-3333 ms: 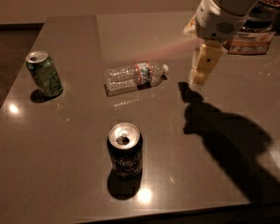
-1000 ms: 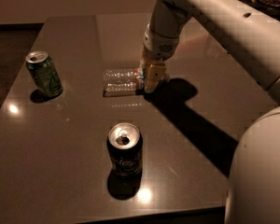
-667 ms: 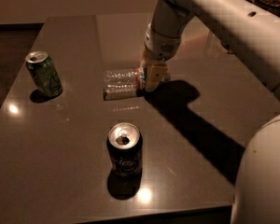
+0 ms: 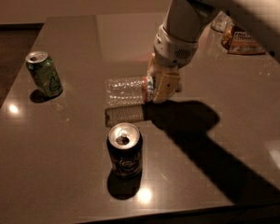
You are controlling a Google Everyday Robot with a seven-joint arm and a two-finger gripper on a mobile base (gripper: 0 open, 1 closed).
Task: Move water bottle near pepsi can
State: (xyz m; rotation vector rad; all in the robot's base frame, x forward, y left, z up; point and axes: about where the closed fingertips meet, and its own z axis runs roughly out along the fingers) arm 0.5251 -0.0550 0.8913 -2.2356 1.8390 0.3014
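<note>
The water bottle (image 4: 126, 91) is clear and ribbed, with a red-blue label band at its right end. It lies level, a little above the table, and its shadow falls on the surface just below it. My gripper (image 4: 162, 85) is shut on the bottle's right end, and the cap sticks out past the fingers. The pepsi can (image 4: 124, 150) is dark with an open silver top. It stands upright near the front of the table, just in front of the bottle's shadow.
A green can (image 4: 44, 73) stands upright at the left of the brown table (image 4: 214, 171). A snack bag (image 4: 242, 38) and a clear item (image 4: 219, 22) sit at the back right. My arm casts a broad shadow across the right half.
The gripper has closed on the bottle's cap end and raised it off the table, shifting it slightly towards the front. Both cans have not moved.
</note>
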